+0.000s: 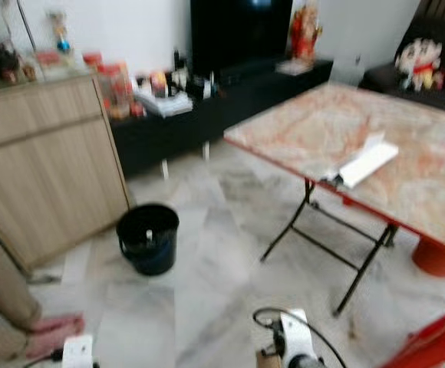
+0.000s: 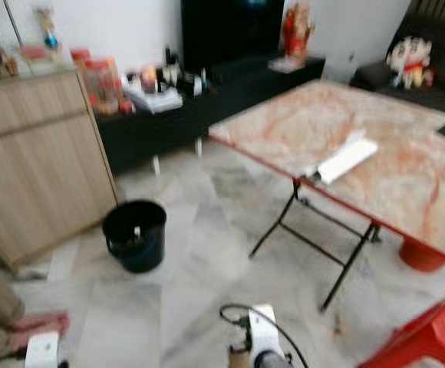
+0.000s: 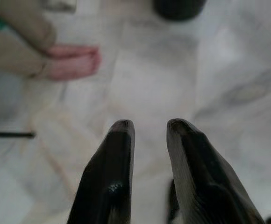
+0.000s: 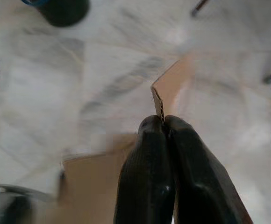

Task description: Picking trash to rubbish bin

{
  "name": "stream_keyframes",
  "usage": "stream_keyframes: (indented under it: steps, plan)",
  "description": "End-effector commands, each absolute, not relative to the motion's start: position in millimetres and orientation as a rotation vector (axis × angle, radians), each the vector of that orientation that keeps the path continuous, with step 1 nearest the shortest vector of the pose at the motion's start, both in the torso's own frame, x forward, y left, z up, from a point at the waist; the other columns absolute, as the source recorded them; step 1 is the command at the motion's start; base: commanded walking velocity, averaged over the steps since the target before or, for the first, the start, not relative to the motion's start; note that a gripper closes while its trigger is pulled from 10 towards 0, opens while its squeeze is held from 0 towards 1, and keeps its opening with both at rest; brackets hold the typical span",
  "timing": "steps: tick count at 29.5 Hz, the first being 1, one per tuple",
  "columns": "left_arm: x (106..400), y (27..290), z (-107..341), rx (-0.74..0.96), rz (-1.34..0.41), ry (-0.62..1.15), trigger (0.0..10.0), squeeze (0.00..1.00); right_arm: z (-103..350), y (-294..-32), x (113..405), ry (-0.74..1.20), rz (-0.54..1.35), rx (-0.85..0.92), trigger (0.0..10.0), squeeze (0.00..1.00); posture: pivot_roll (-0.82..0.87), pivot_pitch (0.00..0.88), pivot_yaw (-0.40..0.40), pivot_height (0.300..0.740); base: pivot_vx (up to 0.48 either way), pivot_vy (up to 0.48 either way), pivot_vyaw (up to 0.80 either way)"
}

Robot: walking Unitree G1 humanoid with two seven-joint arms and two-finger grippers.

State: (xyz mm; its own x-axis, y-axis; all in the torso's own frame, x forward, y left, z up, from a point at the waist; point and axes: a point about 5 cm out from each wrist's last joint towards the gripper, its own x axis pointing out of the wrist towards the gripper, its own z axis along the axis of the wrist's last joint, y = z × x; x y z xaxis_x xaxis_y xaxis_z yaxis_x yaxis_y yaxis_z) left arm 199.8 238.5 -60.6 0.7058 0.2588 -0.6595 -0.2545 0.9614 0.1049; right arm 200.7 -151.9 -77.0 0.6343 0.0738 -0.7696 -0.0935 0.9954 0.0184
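Firstly, no brand, label or writing can be read on anything in these blurred frames. The right gripper (image 4: 162, 122) has its jaws clenched on a piece of brown cardboard (image 4: 169, 86); the thin corrugated edge sits pinched between the two fingertips, and the sheet stands out past them over the marble floor (image 1: 222, 261). More cardboard, apparently part of the same piece, spreads beneath the fingers (image 4: 145, 172). The left gripper (image 3: 149, 128) hangs low over the floor with its jaws released, a clear gap between them and nothing in it. A black rubbish bin (image 1: 148, 238) stands on the floor beside a wooden cabinet (image 1: 46, 161), well apart from both grippers. A person's bare foot (image 3: 72, 63) rests on the floor near the left gripper. To the right stands a folding table (image 1: 307, 130) with a marbled top carrying a white object (image 1: 367, 163), possibly paper.
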Motion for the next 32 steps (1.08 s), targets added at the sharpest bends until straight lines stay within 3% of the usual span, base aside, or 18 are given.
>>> stream_keyframes:
  steps: [1,10,17,26,32]
  plan:
    - [189.1,243.4,-65.4,0.002,0.31,0.765,10.0,0.0,-73.3,-152.1,207.3,0.859,0.093,-0.031,10.0,0.0,0.05,0.0,-0.036,0.74,0.322,0.0,0.8]
    - [183.6,242.8,-68.3,-0.003,0.317,0.778,10.0,0.0,-73.6,-150.3,206.8,0.859,0.1,-0.025,10.0,0.0,0.06,0.011,-0.038,0.74,0.322,0.0,0.06]
    - [183.6,244.1,-67.9,-0.005,0.323,0.775,10.0,0.0,-73.1,-147.8,207.7,0.855,0.109,-0.029,10.0,0.0,0.06,0.023,-0.041,0.74,0.322,0.0,0.72]
    - [184.4,245.2,-67.1,-0.006,0.326,0.771,10.0,0.0,-71.7,-147.1,210.2,0.845,0.105,-0.017,10.0,0.0,0.06,0.027,-0.039,0.74,0.32,0.0,-0.07]
    - [185.1,245.5,-66.6,-0.006,0.323,0.767,10.0,0.0,-72.2,-146.2,209.2,0.846,0.115,-0.025,10.0,0.0,0.07,0.031,-0.039,0.74,0.321,0.0,0.69]
